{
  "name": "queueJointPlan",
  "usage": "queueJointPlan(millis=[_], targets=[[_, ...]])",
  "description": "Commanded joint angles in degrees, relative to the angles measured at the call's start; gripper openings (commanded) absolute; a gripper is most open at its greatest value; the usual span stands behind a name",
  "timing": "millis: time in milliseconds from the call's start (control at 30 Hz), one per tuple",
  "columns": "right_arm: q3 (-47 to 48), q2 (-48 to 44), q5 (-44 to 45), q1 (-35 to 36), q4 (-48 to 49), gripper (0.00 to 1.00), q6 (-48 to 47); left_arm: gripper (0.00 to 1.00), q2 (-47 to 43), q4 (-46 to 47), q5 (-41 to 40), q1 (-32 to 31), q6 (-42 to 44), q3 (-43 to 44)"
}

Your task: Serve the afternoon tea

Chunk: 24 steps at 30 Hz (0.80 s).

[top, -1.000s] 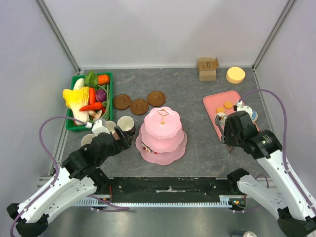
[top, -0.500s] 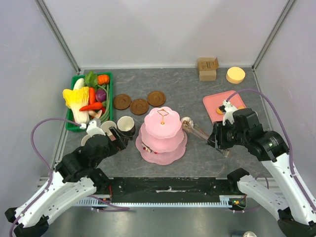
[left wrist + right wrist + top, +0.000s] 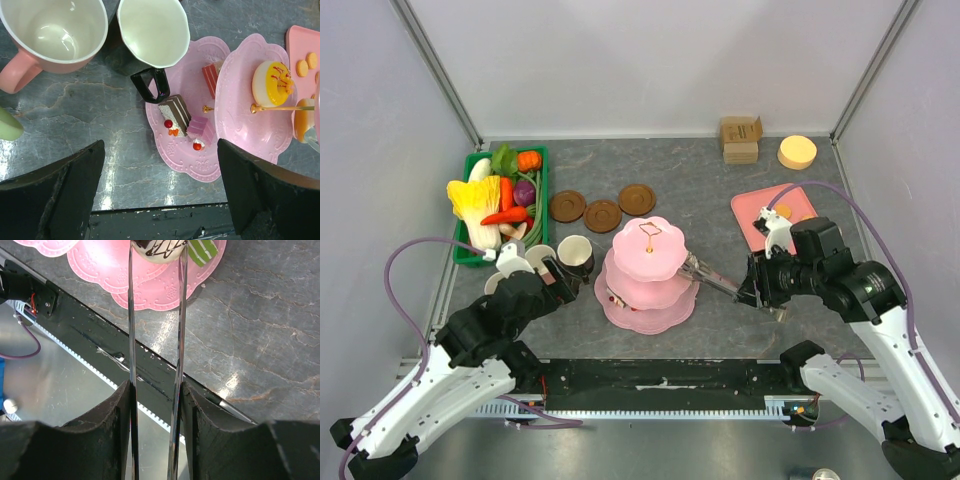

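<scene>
Pink tiered stand sits mid-frame on the counter, cake bits on its tiers. Right hand pressed together on tongs, which pinch a small iced cake over a tier's edge, top of the wrist view. Judgement: lower until it seats flat, then ease the squeeze; avoid the green slice beside. Left hand spread, hovering by the dark mug.
</scene>
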Motion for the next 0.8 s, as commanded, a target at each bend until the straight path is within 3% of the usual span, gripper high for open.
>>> queueJointPlan(millis=[0,767], targets=[[3.57,1.02,-1.62,-0.01,-0.87,0.46,-3.41,0.99,0.7,-0.39,-2.08,-0.11,0.28,1.4],[4.81,2.86,-4.61,0.87,0.45,0.51,-5.96,0.99,0.96,-0.57,-2.08,-0.11,0.28,1.4]])
